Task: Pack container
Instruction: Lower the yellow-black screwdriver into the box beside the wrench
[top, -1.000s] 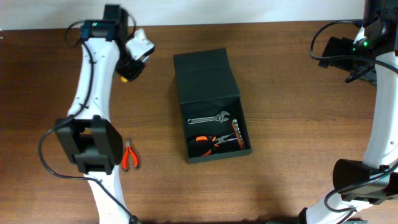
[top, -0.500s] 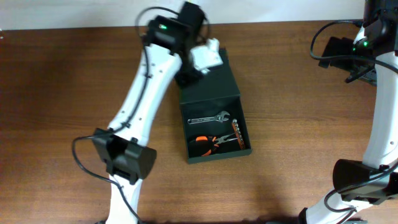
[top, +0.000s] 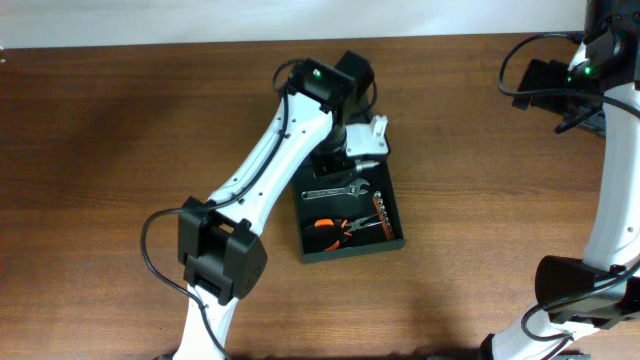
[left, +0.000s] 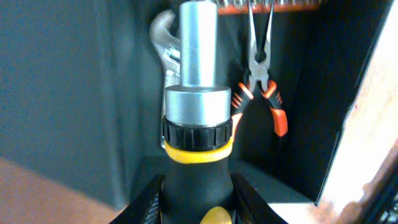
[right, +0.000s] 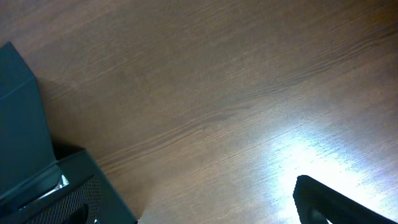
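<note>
Pinches a black-and-yellow driver (left: 198, 124) in the left gripper (left: 198, 202), with the steel shaft over the inside of the container (top: 350, 250). Has the container resting open on the bench (top: 100, 150), with an adjustable wrench (top: 338, 189), orange-handled pliers (top: 335, 228) and a bit rack (top: 385, 212) inside. Holds the right gripper (top: 548, 85) spread, well right of the container.

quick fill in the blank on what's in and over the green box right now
1. The left end effector grips a black-handled driver with a silver shaft and a ___ collar.
2. In the dark green rectangular container, the needle-nose pliers have ___ handles.
3. The silver adjustable wrench lies ___ the container.
Missing words: yellow; orange; inside
</note>
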